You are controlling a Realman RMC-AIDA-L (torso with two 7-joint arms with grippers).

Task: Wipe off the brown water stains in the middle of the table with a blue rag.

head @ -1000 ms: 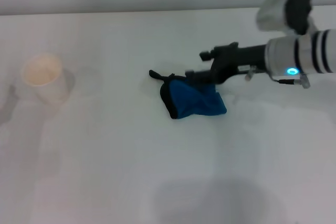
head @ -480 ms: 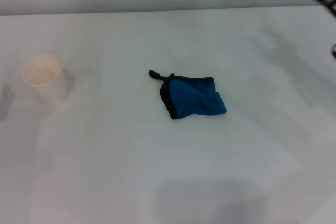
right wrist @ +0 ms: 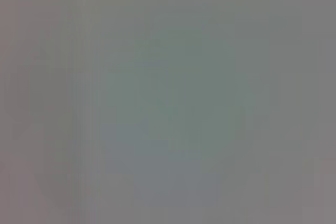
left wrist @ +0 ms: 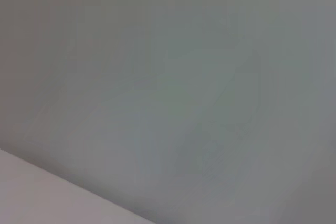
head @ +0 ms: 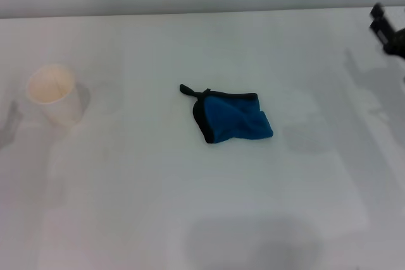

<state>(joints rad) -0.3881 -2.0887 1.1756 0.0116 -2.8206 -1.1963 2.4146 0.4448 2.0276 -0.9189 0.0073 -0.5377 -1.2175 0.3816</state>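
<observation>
The blue rag [head: 233, 117] lies crumpled in the middle of the white table [head: 158, 207], with its black loop pointing to the far left. No gripper touches it. I see no brown water stains on the table; only faint grey marks show to the right of the rag. A dark part of my right gripper [head: 387, 30] shows at the far right edge of the head view, well away from the rag. My left gripper is out of view. Both wrist views show only plain grey surface.
A white paper cup [head: 56, 94] stands upright at the left of the table. The table's far edge meets a grey wall at the back. A soft grey shadow lies near the front edge.
My right arm has let go of the rag and pulled away to the far right edge of the view. The rag and cup have not moved.
</observation>
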